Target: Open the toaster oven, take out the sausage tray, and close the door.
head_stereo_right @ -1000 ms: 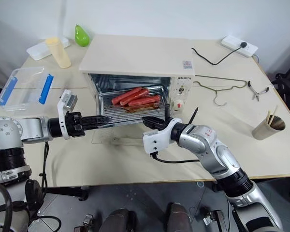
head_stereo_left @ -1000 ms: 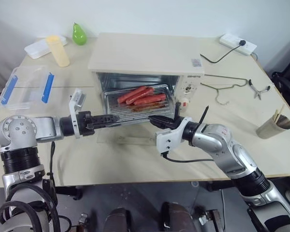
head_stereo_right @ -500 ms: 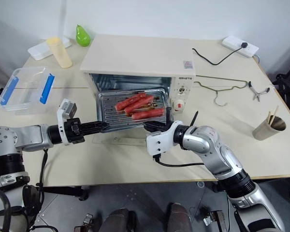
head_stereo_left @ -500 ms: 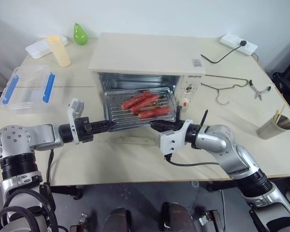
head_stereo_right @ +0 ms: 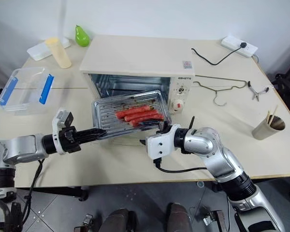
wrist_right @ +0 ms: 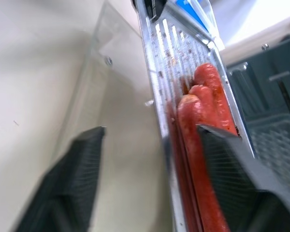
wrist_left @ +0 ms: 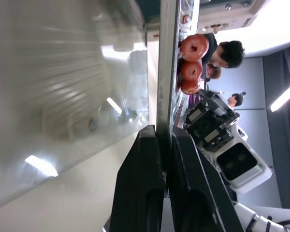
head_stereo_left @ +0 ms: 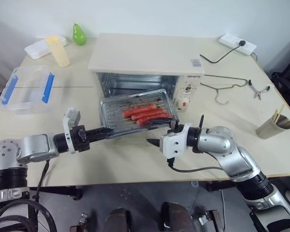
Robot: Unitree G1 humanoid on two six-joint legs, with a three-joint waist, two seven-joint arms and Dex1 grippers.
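Note:
The cream toaster oven (head_stereo_left: 150,58) stands mid-table with its glass door (head_stereo_left: 135,140) folded down flat in front. The silver sausage tray (head_stereo_left: 117,113), carrying three red sausages (head_stereo_left: 145,114), is out of the oven cavity and hangs tilted above the door. My left gripper (head_stereo_left: 104,131) is shut on the tray's front left rim; its fingers (wrist_left: 140,183) pinch the metal edge in the left wrist view. My right gripper (head_stereo_left: 162,134) is open at the tray's front right corner, and its fingers (wrist_right: 72,188) stand wide on either side of the rim.
A clear plastic box with blue clips (head_stereo_left: 26,87) lies at the left, with a yellow bottle (head_stereo_left: 58,50), a white container (head_stereo_left: 36,47) and a green pear (head_stereo_left: 79,35) behind it. A wire hanger (head_stereo_left: 222,87), pliers (head_stereo_left: 258,89), a power strip (head_stereo_left: 238,44) and a paper cup (head_stereo_left: 273,126) sit at the right.
The tray has come forward out of the oven and now tilts. My left gripper closed on its rim; my right gripper opened and let go. Both hands drew back toward me.

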